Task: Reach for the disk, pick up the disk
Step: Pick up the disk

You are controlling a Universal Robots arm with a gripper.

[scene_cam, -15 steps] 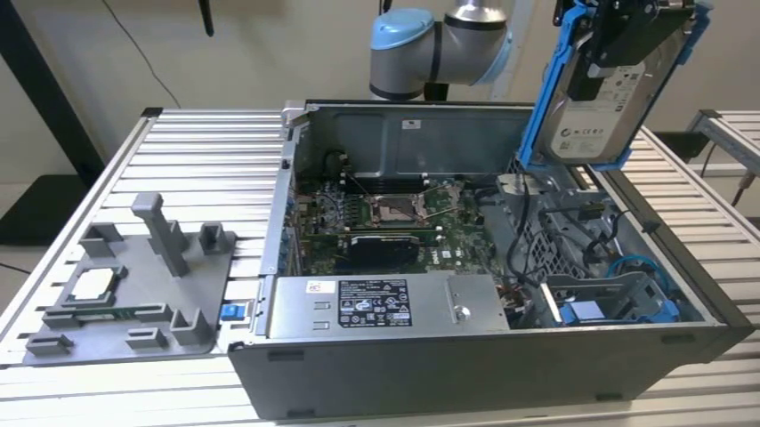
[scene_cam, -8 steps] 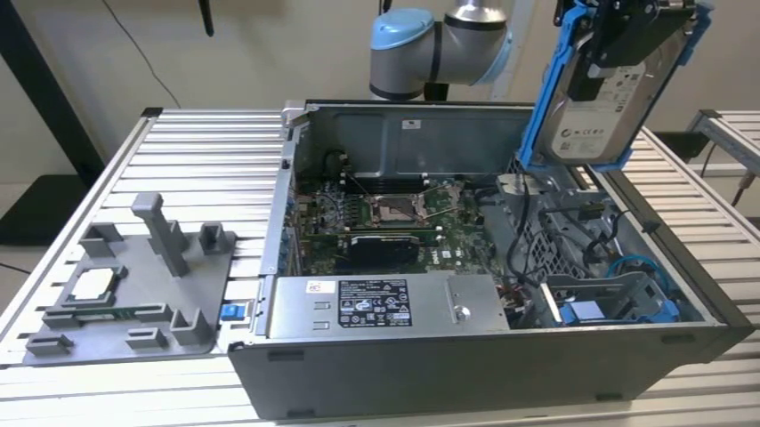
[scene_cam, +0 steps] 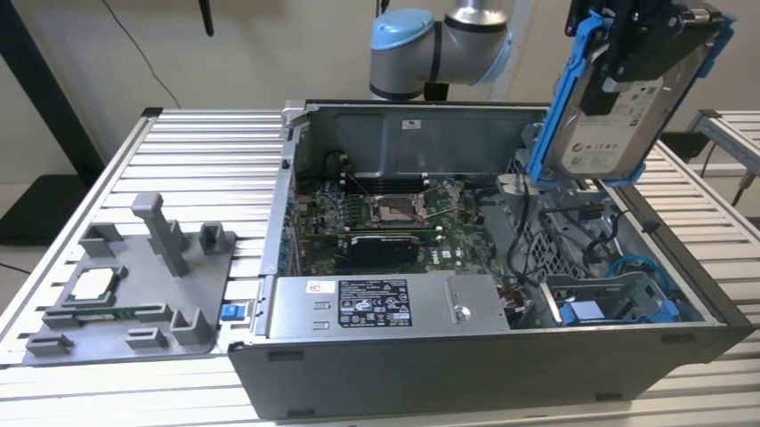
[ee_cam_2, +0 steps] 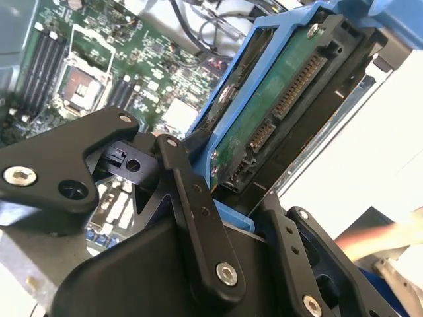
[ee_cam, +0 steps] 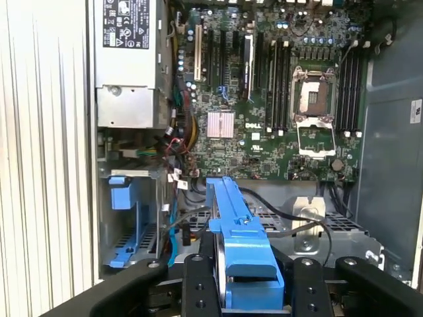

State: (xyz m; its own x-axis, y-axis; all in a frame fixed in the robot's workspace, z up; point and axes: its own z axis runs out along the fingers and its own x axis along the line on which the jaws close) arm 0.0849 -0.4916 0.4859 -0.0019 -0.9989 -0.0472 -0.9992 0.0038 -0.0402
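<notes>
The disk [scene_cam: 611,111], a flat silver-grey hard drive with a white label in a bright blue plastic bracket, is held in the black end effector [scene_cam: 647,44], whose jaws are clamped together on its bracket. It hangs upright, label toward the exterior camera, clear above the case. In the second wrist view the black fingers [ee_cam_2: 192,218] sit against the blue frame, with the disk's [ee_cam_2: 277,105] green circuit-board underside and connector edge running away from them. In the first wrist view the blue bracket edge [ee_cam: 238,244] stands between the two black finger links.

Directly below the end effector: the open grey metal computer case [scene_cam: 475,356], its drive corner with loose cables and a blue plastic bay [scene_cam: 618,307]. Further off from the end effector, inside the case: the green motherboard [scene_cam: 392,209] with an open CPU socket, and the grey power supply box [scene_cam: 386,307] with its label.

Well apart, on the slatted aluminium bench [scene_cam: 202,151] at the exterior view's left: a grey moulded fixture tray [scene_cam: 125,285] carrying a small square chip [scene_cam: 92,283].

Progress, judged: reach done, grasp done, disk lifted free of the case. Both steps appear complete.
</notes>
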